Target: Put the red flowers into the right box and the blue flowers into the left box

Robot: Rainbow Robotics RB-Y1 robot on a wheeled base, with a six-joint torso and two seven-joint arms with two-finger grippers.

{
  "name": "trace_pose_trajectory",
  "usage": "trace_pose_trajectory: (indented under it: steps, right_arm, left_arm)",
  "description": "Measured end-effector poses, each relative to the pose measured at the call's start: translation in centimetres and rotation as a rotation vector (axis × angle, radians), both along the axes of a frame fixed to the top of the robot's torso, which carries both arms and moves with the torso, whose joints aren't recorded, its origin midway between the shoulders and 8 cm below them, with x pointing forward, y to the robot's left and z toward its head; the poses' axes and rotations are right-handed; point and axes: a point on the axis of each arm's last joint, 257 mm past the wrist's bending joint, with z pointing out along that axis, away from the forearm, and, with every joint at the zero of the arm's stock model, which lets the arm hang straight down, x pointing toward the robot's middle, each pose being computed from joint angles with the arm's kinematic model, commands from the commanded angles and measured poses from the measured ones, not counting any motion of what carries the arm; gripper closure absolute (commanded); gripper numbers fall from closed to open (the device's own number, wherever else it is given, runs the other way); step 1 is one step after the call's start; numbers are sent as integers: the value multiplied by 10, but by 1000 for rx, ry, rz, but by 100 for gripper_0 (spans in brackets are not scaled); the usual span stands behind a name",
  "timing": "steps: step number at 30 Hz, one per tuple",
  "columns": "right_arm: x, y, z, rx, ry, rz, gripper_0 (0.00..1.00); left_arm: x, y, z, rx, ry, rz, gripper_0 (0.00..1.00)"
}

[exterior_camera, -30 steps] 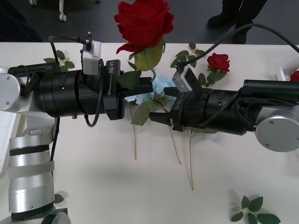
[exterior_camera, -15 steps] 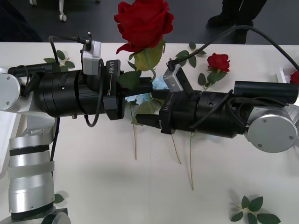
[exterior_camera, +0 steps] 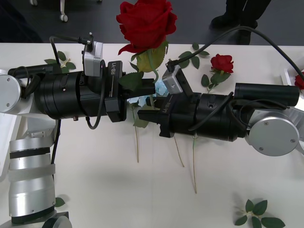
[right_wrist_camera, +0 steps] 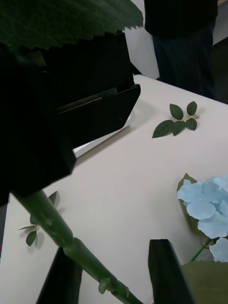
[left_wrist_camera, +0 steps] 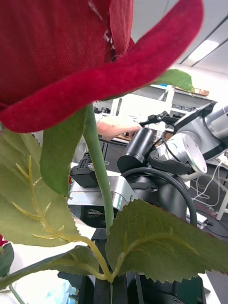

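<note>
Front view, near to far. Bare stems [exterior_camera: 194,166] of the blue flowers [exterior_camera: 161,88] lie on the white table [exterior_camera: 95,190], running toward the robot; a loose leaf sprig [exterior_camera: 259,216] lies at the near right.

Mid-table, the two arms point at each other. The left gripper [exterior_camera: 151,85] is clamped on the stem of a red rose [exterior_camera: 146,21], held upright above the table with its head raised toward the camera. In the left wrist view the rose [left_wrist_camera: 71,57] and its green leaves [left_wrist_camera: 156,242] crowd the lens, and the stem passes down between the closed fingers [left_wrist_camera: 114,289].

The right gripper [exterior_camera: 146,114] sits just beside the left one, its black fingers apart. In the right wrist view the fingers [right_wrist_camera: 164,270] stand on either side of the green rose stem [right_wrist_camera: 61,232] without closing on it; a blue flower cluster [right_wrist_camera: 206,209] lies on the table just beyond.

Farther back, a second red rose [exterior_camera: 222,62] lies on the table behind the right arm. A third red flower [exterior_camera: 299,78] shows at the far right edge, beside a corner of the right box [exterior_camera: 287,74]. The left box [exterior_camera: 5,130] is partly seen at the left edge under the left arm.
</note>
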Motion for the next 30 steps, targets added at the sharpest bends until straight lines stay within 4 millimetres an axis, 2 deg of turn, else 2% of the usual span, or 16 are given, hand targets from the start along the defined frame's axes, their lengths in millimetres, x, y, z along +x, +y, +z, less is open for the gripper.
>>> trace_pose_trajectory:
  steps: [6,7,8,9,10,11,12,24,27,28,30]
  right_arm:
    - [0,0,0,0,0,1,100]
    - [-1,0,0,0,0,2,100]
    - [-1,1,0,0,1,2,100]
    - [-1,1,0,0,1,2,100]
    - [-1,1,0,0,1,2,100]
    - [-1,1,0,0,1,2,100]
    - [-1,1,0,0,1,2,100]
    - [-3,1,1,13,34,4,100]
    - [-8,-5,-2,-35,82,38,100]
    - [-8,-9,1,-55,88,46,100]
    - [2,-20,17,-63,77,37,100]
  left_arm:
    - [0,0,0,0,0,0,100]
    - [0,0,0,0,0,0,98]
    - [0,0,0,0,0,0,91]
    - [0,0,0,0,0,0,74]
    - [0,0,0,0,0,0,46]
    - [0,0,0,0,0,0,10]
    - [0,0,0,0,0,0,0]
    - [0,0,0,0,0,0,0]
    - [0,0,0,0,0,0,0]
    - [0,0,0,0,0,0,0]
    - [0,0,0,0,0,0,0]
